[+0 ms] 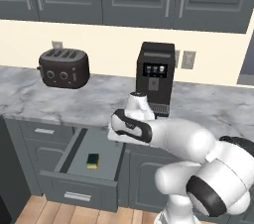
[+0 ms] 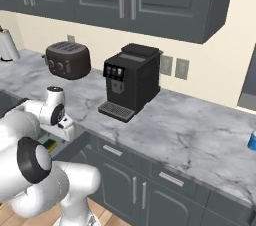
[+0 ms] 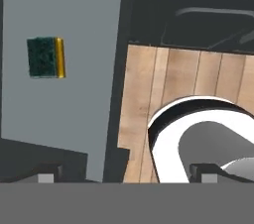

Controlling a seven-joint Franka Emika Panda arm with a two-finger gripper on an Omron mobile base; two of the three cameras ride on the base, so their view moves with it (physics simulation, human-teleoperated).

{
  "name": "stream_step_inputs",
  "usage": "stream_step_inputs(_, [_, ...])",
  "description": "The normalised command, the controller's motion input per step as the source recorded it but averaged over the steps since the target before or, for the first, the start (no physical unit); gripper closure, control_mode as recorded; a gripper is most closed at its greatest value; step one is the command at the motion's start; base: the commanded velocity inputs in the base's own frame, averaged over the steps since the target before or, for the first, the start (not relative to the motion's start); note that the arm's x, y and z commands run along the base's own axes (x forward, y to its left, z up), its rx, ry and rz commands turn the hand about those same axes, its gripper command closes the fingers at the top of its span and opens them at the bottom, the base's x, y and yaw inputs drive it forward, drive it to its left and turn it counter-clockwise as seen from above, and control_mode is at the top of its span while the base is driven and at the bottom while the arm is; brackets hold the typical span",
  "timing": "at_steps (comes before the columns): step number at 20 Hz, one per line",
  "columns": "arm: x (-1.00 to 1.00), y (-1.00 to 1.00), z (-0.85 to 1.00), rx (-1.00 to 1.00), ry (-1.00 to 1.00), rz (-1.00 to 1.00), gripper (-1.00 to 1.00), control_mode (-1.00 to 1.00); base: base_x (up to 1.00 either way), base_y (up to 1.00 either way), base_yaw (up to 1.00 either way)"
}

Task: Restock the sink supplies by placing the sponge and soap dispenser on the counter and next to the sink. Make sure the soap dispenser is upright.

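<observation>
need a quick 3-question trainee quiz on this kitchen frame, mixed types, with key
1. True or false: the sponge lies on the counter.
2. Which appliance stands nearer the open drawer? A toaster B coffee machine
3. Fill in: the end effector is ____ and holds nothing.

Key:
1. False: it lies inside the open drawer, green face up.
2. B
3. open
</observation>
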Motion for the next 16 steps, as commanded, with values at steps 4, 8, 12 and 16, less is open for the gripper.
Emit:
stream_step_inputs(4, [0.83, 1.00, -0.57, 0.00, 0.00, 0.00, -1.00, -1.00, 0.00, 0.00, 0.00])
stream_step_inputs(8, [0.34, 0.96, -0.29, -0.03, 0.00, -0.02, -1.00, -1.00, 0.00, 0.00, 0.00])
stream_step_inputs(12, [0.13, 0.54, -0.19, -0.04, 0.00, 0.00, -1.00, -1.00, 0.00, 0.00, 0.00])
stream_step_inputs(16, [0.07, 0.22, -0.22, -0.04, 0.02, 0.00, -1.00, -1.00, 0.00, 0.00, 0.00])
